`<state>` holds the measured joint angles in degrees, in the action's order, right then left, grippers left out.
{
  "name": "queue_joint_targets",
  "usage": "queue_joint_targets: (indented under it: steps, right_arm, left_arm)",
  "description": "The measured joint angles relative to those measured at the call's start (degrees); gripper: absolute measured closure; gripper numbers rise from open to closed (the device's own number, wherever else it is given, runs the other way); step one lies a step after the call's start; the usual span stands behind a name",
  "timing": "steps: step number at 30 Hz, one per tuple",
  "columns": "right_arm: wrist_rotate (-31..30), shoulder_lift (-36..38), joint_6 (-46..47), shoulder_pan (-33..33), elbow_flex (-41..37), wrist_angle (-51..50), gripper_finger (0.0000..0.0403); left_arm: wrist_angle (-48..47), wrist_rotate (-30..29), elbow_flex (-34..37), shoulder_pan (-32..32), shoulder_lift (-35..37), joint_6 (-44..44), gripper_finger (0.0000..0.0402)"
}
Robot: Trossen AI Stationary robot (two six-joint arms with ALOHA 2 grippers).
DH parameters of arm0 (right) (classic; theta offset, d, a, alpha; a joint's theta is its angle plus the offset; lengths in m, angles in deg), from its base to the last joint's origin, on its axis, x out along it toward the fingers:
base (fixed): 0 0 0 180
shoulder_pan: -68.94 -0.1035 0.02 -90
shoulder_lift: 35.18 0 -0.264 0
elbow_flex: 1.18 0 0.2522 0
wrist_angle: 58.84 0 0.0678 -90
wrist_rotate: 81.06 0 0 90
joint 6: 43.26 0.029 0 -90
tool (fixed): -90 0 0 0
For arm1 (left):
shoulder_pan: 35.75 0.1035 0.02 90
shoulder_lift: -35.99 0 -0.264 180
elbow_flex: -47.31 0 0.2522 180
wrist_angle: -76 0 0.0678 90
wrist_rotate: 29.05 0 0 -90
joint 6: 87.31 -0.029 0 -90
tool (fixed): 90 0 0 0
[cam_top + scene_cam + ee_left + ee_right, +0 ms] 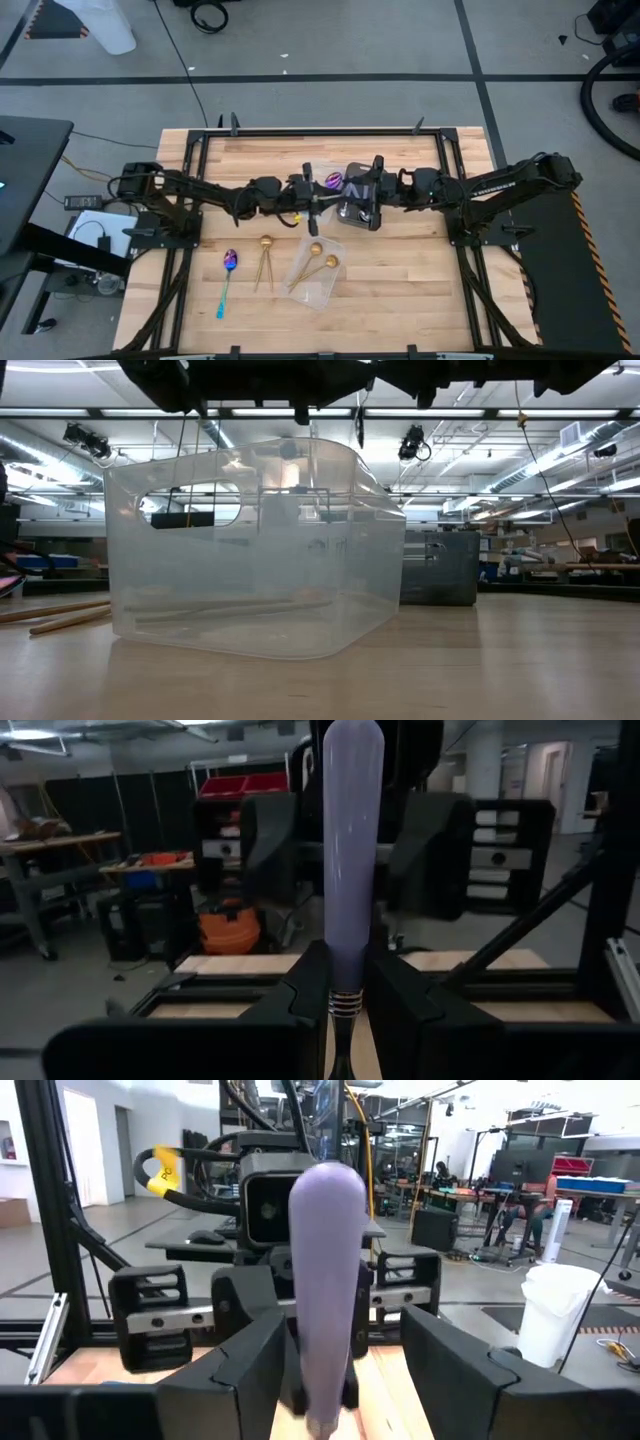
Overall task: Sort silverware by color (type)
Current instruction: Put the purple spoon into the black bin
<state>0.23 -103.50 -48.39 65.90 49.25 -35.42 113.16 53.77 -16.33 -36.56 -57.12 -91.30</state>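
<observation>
High view: I see both end effectors meeting above mid-worktop [400,300]. Left end effector [345,990] is clamped on a lilac-handled spoon [350,850]; right end effector [340,1365] fingers stand apart around it.

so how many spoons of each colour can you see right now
purple-blue spoons: 2, one on the table, one in the clear tray at the back
lilac-handled spoons: 1, held in the left end effector
gold spoons: 4, it seems: two overlapping beside the clear tray, two in it
total: 7
</observation>
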Motion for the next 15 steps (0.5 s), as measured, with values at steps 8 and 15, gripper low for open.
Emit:
queue_joint_targets:
  steps: [8, 15]
  right_arm:
    - [1.06, 0.00, 0.46, -0.01, 0.00, 1.21, 0.0269]
    - [0.81, 0.00, 0.52, 0.01, 0.00, 0.91, 0.0331]
  left_arm:
    - [0.65, 0.91, -0.58, 0.13, -0.85, -1.51, 0.0347]
    - [-0.02, 0.93, -0.58, 0.65, -0.89, -1.49, 0.0343]
